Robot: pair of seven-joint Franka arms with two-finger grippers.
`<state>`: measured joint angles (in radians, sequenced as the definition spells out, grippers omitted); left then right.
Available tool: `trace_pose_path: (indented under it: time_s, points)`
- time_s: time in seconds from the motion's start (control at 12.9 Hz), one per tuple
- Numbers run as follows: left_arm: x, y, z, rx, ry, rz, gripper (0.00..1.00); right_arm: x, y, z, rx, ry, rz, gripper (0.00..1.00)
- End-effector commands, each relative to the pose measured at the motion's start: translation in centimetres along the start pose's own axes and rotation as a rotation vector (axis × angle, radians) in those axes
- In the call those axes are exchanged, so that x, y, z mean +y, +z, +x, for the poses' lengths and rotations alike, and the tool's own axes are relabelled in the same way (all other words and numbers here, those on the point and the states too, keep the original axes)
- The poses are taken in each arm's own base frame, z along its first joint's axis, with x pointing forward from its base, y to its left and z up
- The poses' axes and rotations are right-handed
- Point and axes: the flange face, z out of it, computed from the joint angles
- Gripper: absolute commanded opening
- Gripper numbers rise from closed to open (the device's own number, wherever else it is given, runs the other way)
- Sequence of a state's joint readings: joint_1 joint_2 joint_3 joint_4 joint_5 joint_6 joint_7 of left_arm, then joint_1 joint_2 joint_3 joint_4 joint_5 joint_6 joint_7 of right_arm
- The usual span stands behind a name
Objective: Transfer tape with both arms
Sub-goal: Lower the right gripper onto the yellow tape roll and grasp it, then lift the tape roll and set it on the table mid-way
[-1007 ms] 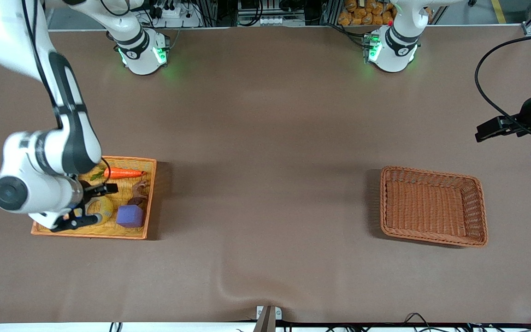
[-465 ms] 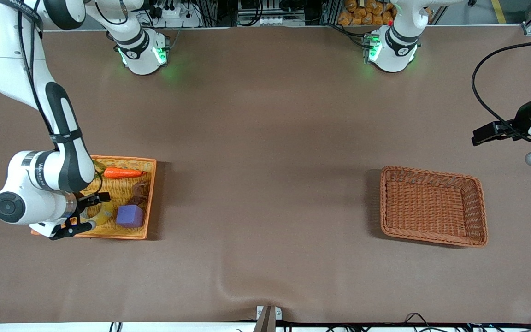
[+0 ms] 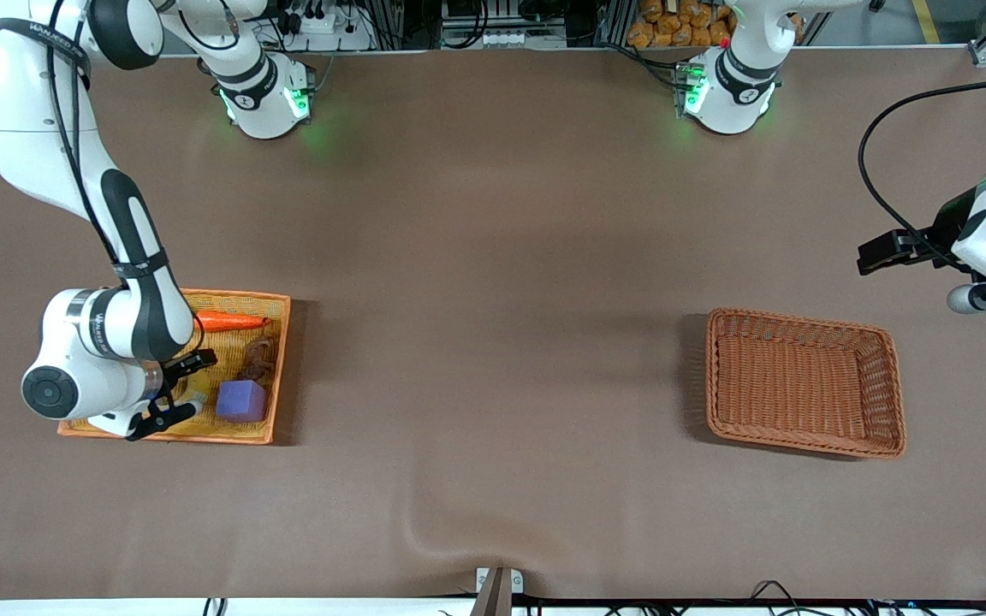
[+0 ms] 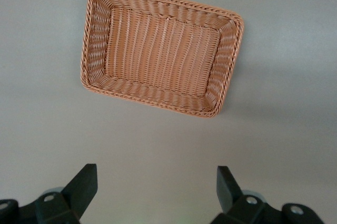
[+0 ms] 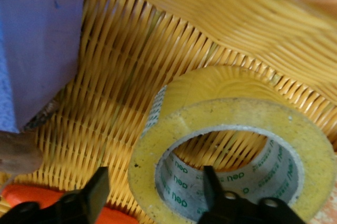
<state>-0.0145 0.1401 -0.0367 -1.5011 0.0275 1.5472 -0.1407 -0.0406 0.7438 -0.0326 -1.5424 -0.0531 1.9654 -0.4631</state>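
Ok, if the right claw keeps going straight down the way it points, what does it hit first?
Probably the tape: the right claw is open, its fingers astride the roll's wall, one over the hollow core. Depth is unclear.

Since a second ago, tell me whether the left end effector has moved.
Yes. The left end effector has shifted toward the front camera and closer to the empty brown basket, over bare table beside it.

Translucent yellowish ring-shaped roll of packing tape [image 5: 231, 145] lies flat, hollow core up, directly under right hand [image 5: 152, 195]; one finger inside core, one outside its wall.
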Motion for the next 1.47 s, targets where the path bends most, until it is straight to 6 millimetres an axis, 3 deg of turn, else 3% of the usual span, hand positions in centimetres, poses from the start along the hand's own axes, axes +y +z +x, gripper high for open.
trace_pose_path:
  time_s: [0.0,0.23,0.46,0.62,0.85,1.08,1.16,1.24,1.39]
  points:
    - [-0.1,-0.5,0.1,0.01,0.0,0.003,1.0,0.3,-0.8,-0.3,0.008,-0.046,-0.005,0.0]
    - [-0.2,-0.5,0.1,0.01,-0.003,-0.006,1.0,-0.5,-3.3,0.1,0.042,-0.057,-0.024,0.0]
    - [-0.4,-0.4,0.2,0.009,-0.006,-0.006,1.0,-2.5,-9.8,-0.4,0.114,-0.08,-0.05,0.0]
    - [-0.4,-0.4,0.1,0.007,-0.004,-0.006,1.0,-5.4,-14.7,-1.2,0.122,-0.115,-0.039,0.0]
    - [-0.6,-0.3,0.2,0.005,-0.003,-0.008,1.0,-11.0,-20.1,-1.5,0.143,-0.21,-0.028,0.0]
    - [-0.8,-0.3,0.2,0.005,-0.001,-0.008,1.0,-21.1,-21.2,1.5,0.21,-0.378,-0.008,0.0]
    - [-0.9,-0.3,0.2,0.005,-0.003,-0.008,1.0,-25.4,-21.1,2.9,0.257,-0.448,-0.017,0.0]
    - [-0.9,-0.3,0.2,0.005,-0.003,-0.008,1.0,-30.4,-19.8,4.3,0.269,-0.523,-0.028,0.0]
    - [-1.0,-0.2,0.2,0.004,0.0,-0.008,1.0,-41.7,-15.2,6.7,0.268,-0.693,-0.055,0.0]
